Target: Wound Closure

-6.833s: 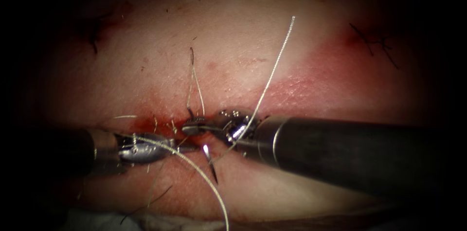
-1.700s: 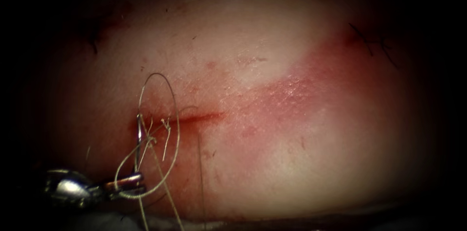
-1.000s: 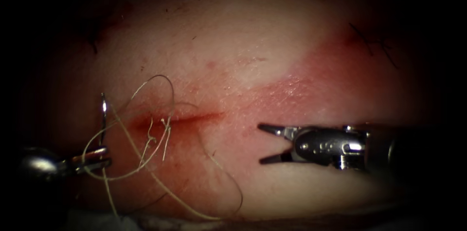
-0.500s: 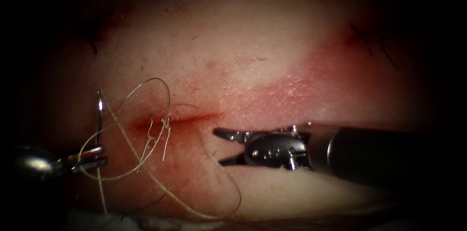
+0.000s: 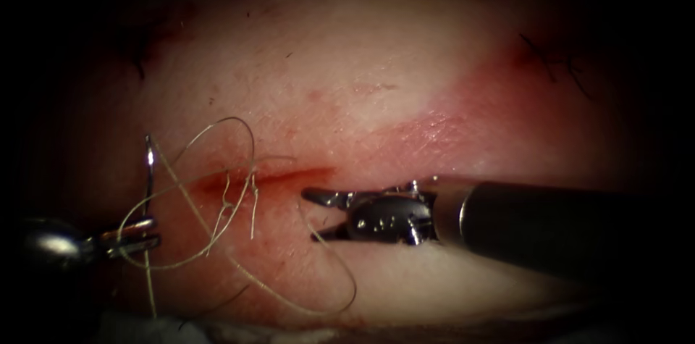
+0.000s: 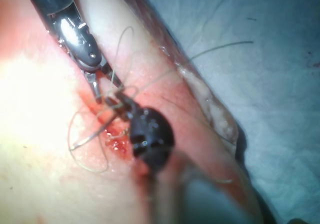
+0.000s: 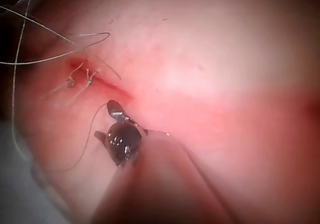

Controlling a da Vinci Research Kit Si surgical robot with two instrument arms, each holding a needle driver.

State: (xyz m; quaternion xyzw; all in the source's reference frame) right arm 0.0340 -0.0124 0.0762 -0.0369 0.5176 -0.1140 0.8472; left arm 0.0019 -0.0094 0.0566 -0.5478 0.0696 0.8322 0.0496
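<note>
In the endoscope view, at the left end of the cut [image 5: 268, 177], the left tool [image 5: 137, 235] has its fingers closed on the needle [image 5: 149, 170] near the pointed end of its curve; the needle stands upright, free of the tissue [image 5: 362, 61], swaged end upward. The thread [image 5: 239, 271] loops from it over the knotted stitch [image 5: 235, 199] and sweeps low toward the right tool [image 5: 322, 215], whose fingers are parted, holding nothing, with the thread passing just beside the lower one. Compared with half a second earlier, the right tool lies closer to the cut. Red fluid [image 5: 297, 174] stains the wound line.

In the left wrist view, the left tool [image 6: 120, 103] lies among coils of thread [image 6: 90, 139], the right tool [image 6: 102, 77] near it.

In the right wrist view, the right tool [image 7: 107, 119] lies beside the cut [image 7: 107, 87], its fingers apart, thread [image 7: 90, 134] curving past.

As a judgement, any grasp here is best taken on one strand alone, clear of the knot and the needle.
</note>
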